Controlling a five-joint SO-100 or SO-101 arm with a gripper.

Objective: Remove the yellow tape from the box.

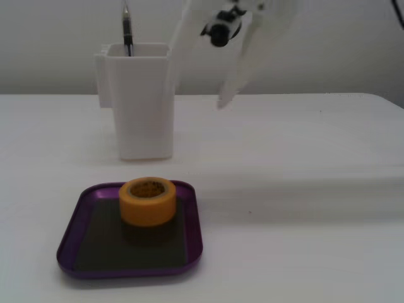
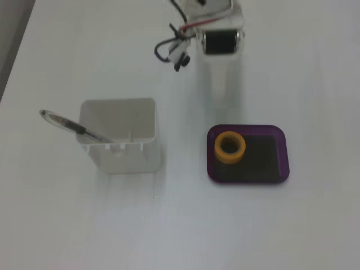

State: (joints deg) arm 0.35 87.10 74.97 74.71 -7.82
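Note:
The yellow tape (image 1: 148,208) is a small thick roll standing flat in the far-left part of the box (image 1: 69,243), a shallow purple tray with a dark bottom near the table's front. In the top-down fixed view the tape (image 2: 229,160) sits in the left half of the box (image 2: 284,163). My white gripper (image 1: 197,93) hangs in the air well behind and above the box, with its jaws spread and nothing between them. From above, the gripper (image 2: 219,109) points down at the table just beyond the box's far rim.
A tall white square container (image 1: 145,107) stands behind the box, with a pen (image 1: 127,31) leaning in it. From above, the container (image 2: 129,154) is left of the box and the pen (image 2: 67,122) sticks out over its left side. Loose cables (image 2: 171,48) hang at the arm.

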